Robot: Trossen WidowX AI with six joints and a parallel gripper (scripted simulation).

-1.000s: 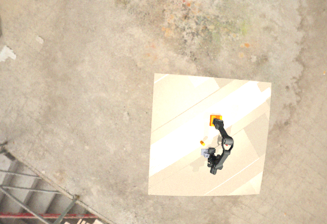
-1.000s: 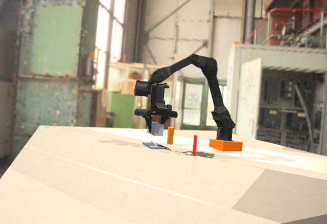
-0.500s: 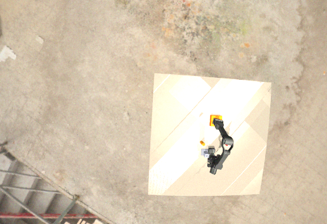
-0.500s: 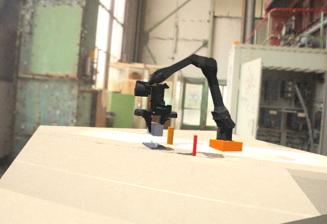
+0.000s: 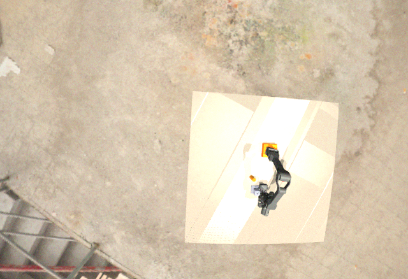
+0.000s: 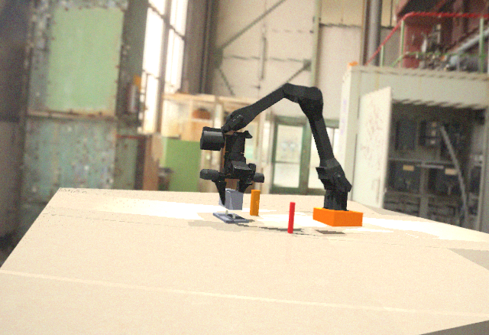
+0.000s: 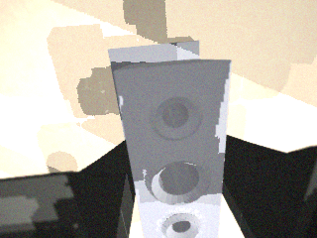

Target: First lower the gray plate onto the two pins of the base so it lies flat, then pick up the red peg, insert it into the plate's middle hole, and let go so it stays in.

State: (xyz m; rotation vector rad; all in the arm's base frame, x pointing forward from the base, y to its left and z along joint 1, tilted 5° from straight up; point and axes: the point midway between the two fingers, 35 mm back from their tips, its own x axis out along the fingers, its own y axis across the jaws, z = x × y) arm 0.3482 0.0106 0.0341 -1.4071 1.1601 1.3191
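My gripper [image 6: 233, 191] [image 5: 260, 191] is shut on the gray plate [image 6: 234, 200] [image 5: 255, 189] [image 7: 173, 149] and holds it in the air, hanging down from the fingers. The wrist view shows its face with three holes in a row. The flat gray base [image 6: 231, 217] with its small pins lies on the table just below the plate, with a small gap between them. The red peg [image 6: 291, 217] stands upright on the table, to the right of the base and apart from the gripper.
An orange peg [image 6: 254, 202] [image 5: 252, 178] stands upright just right of the held plate. The arm's orange mount [image 6: 338, 216] [image 5: 265, 146] sits further right. The beige table [image 6: 157, 268] [image 5: 214, 137] stretches wide to the front and left.
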